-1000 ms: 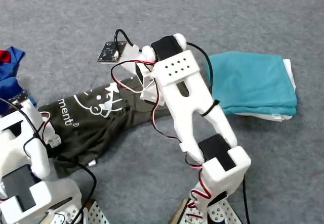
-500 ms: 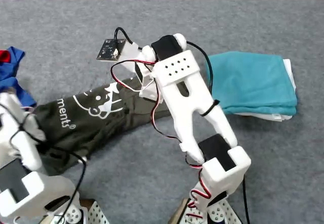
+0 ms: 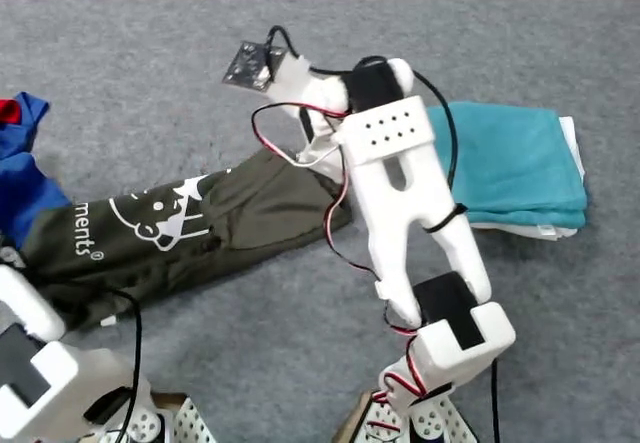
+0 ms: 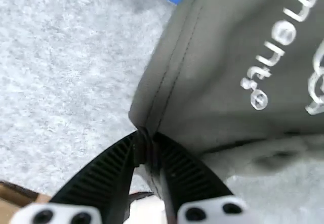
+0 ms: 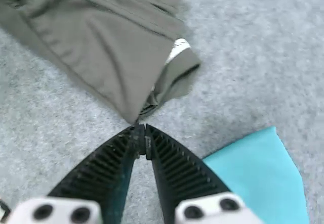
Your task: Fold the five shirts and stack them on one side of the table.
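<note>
Left wrist view: left fingers [image 4: 109, 171] clamp olive shirt [image 4: 228, 72] hem. Right fingers [image 5: 174, 168] pinch olive shirt's opposite end; folded teal shirt [image 3: 500, 163] near that end.

White lettering [image 3: 85, 231] runs along the dark olive shirt [image 3: 250, 213], beside a white cartoon drawing [image 3: 160, 218]. A small white tag [image 5: 177, 46] on the shirt is too small to read.
</note>
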